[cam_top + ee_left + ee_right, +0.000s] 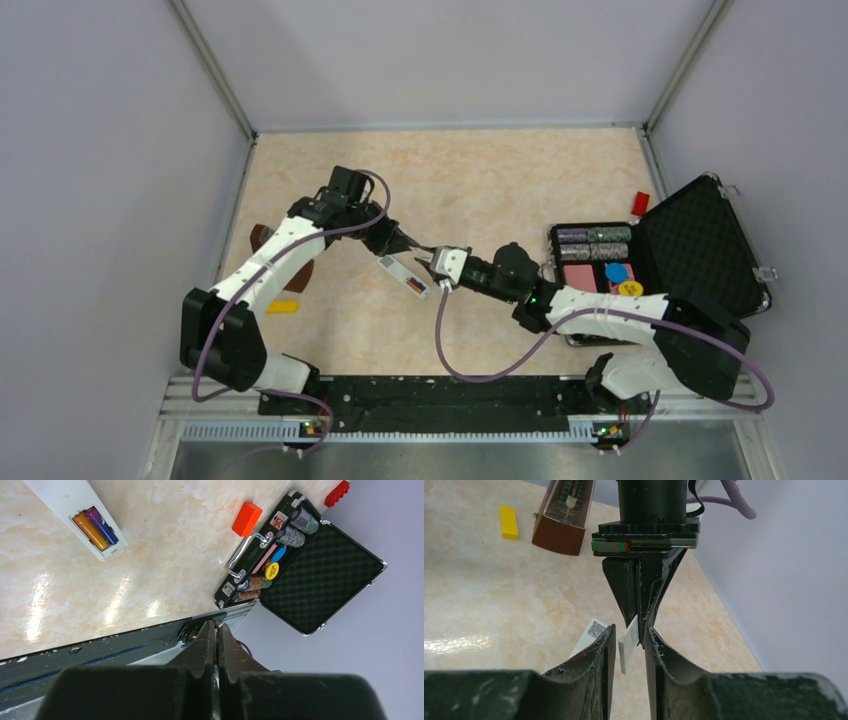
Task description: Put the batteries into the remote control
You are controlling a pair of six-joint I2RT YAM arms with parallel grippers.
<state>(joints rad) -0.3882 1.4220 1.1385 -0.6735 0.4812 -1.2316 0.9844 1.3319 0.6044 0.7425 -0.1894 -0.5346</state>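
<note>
Already loaded: both batteries (95, 526) sit side by side in the open bay of the remote control (70, 502), which lies near the middle of the bench (480, 180).
Your left end effector (216, 630) is clamped on a thin white plate (626, 650) near the remote; your right end effector (630, 630) stands narrowly apart, one finger either side of it. The plate sits skewed in that gap, so closing could catch one edge and twist it free. Release on the left before the right bites, and it likely drops; the tips look near enough to clash.
</note>
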